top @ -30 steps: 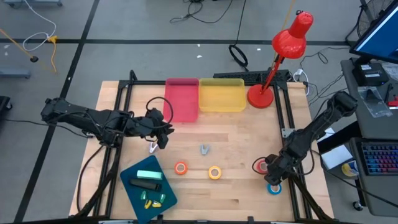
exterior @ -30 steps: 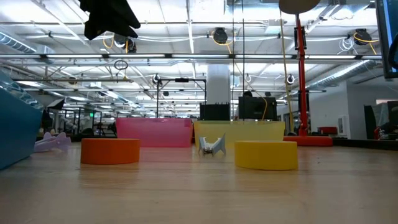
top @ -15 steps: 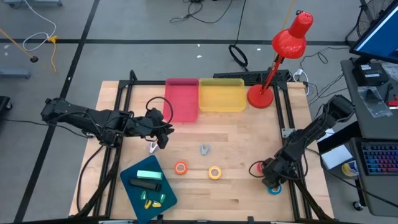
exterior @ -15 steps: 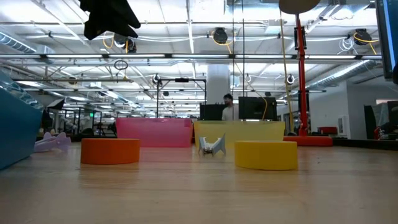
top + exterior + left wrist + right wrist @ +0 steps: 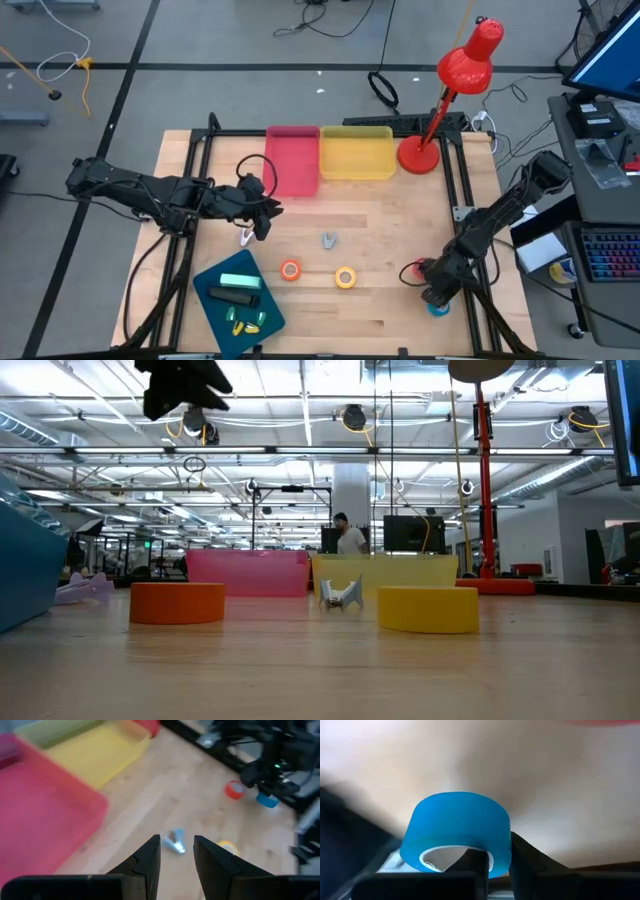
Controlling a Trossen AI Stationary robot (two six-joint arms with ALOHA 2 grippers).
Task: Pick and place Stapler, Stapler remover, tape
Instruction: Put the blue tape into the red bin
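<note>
My right gripper [image 5: 436, 298] is down at the table's near right corner, shut on the blue tape [image 5: 455, 827], which mostly hides under it in the high view [image 5: 439, 310]. The red tape [image 5: 412, 270] lies just beside it. The orange tape [image 5: 290, 269] and yellow tape [image 5: 345, 277] lie flat mid-table. The small silver stapler remover [image 5: 328, 239] sits beyond them. My left gripper [image 5: 264, 216] hangs above the table's left half, open, with nothing between its fingers [image 5: 176, 851]. Which thing is the stapler I cannot tell. My right gripper has one finger [image 5: 472, 862] inside the blue tape's hole and the other finger [image 5: 530, 857] outside. The ring's wall [image 5: 501, 854] is pinched between them on the side nearest the wrist. The fingers slant down from above. The roll is tilted.
A pink bin [image 5: 292, 158] and a yellow bin [image 5: 356, 152] stand at the far edge, with a red desk lamp [image 5: 420, 152] to their right. A blue tray [image 5: 215, 300] at the near left holds a teal block, a dark oblong thing and small yellow-green pieces. Black frame rails [image 5: 462, 200] border the table.
My right gripper has gone toward the table's near edge, from over the red tape onto the blue tape, which it now mostly covers in the high view. The red tape is still partly covered beside it.
</note>
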